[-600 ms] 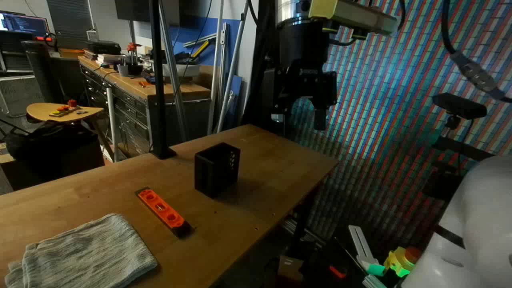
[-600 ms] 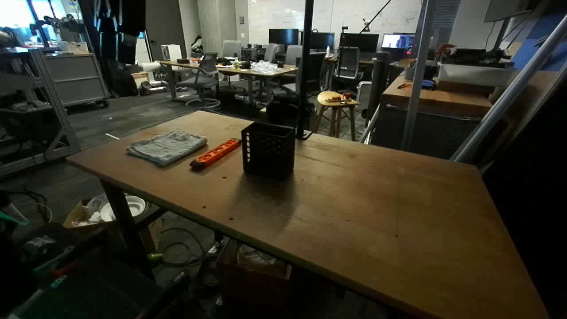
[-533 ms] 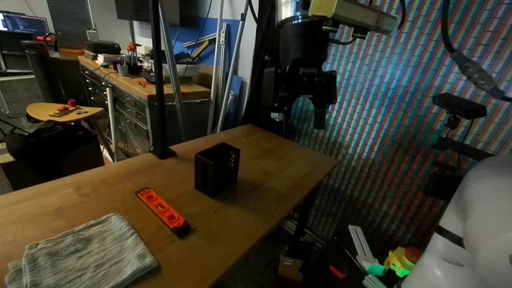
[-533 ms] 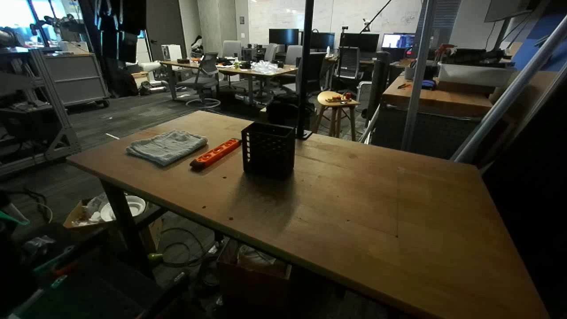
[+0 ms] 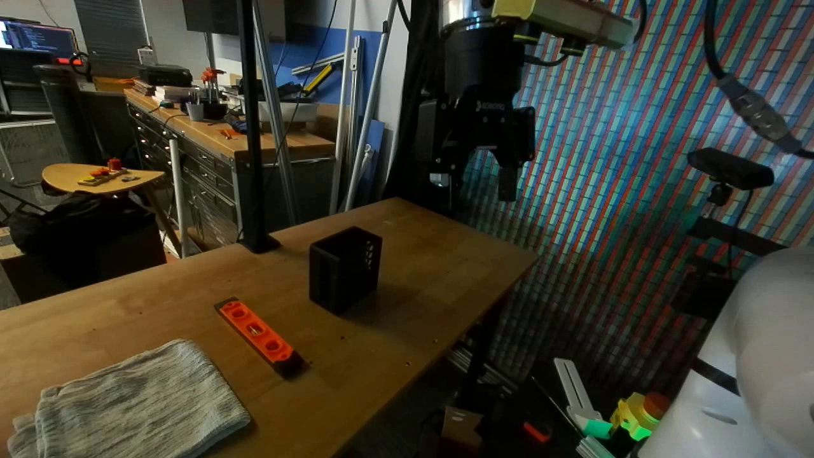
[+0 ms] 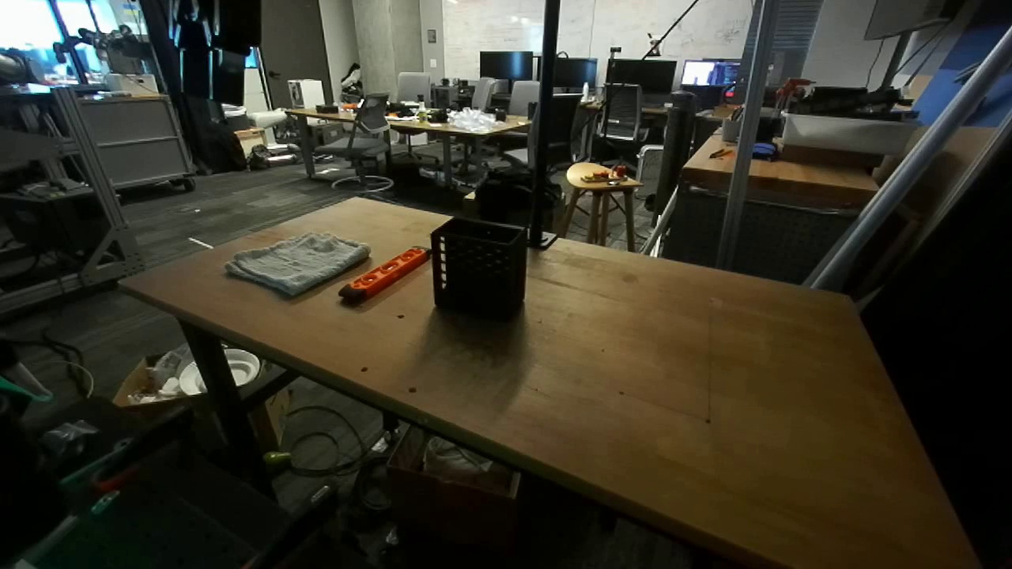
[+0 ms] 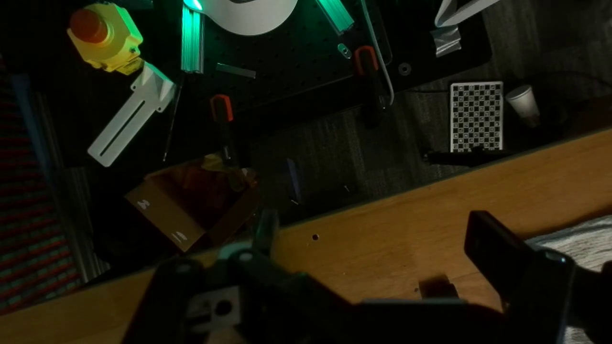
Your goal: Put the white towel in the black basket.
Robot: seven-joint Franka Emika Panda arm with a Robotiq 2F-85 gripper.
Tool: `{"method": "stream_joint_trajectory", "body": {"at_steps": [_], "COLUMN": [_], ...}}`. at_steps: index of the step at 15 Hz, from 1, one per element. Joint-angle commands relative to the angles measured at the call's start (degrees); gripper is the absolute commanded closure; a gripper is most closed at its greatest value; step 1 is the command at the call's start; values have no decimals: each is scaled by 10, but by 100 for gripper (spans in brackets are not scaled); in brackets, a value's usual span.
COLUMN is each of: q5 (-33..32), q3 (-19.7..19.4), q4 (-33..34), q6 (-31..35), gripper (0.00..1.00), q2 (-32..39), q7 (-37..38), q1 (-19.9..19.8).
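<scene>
Support surface: wooden table (image 5: pixel 439 292). In an exterior view, back edge from mid-frame down to the left border, with a black post (image 5: pixel 250 127) along it; right-hand edge from right of centre down to bottom centre. Open room: broad stretch of wood from the black basket (image 5: pixel 343 277) to the far right corner; narrower strips between the basket, the orange level (image 5: pixel 259 336) and the white towel (image 5: pixel 137 401). Basket upright, mouth up. Towel flat and rumpled at lower left, outside the basket; level between the two and apart from both.

Pose: gripper (image 5: pixel 481 194) on the end of the arm (image 5: pixel 482 63), upper right of centre, pointing straight down, raised above table height before the striped backdrop (image 5: pixel 604 159), well apart from towel and basket. Fingers (image 7: pixel 499 253) spread wide, backdrop visible through the gap. In the wrist view, table edge on a diagonal from lower left to right border.

Hidden: towel cut off at the bottom border of an exterior view; in the wrist view, only a strip at lower right, partly behind a finger. Finger at lower left blurred. Basket interior too dark to read. Dark shape (image 6: pixel 213 67) at upper left of an exterior view hard to make out.
</scene>
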Motion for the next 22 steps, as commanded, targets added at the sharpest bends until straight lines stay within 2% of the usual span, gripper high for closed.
{"method": "stream_joint_trajectory", "body": {"at_steps": [1, 12, 15, 18, 22], "q5": [2, 2, -11, -11, -16], "q3": [5, 5, 14, 28, 68], "q4": [1, 1, 31, 48, 71], "q6": [-1, -1, 7, 39, 127], "gripper": [0, 0, 0, 0, 0], "q2": [0, 0, 41, 79, 134], "q7": [-3, -3, -5, -1, 12], "q1": [-7, -7, -4, 4, 25]}}
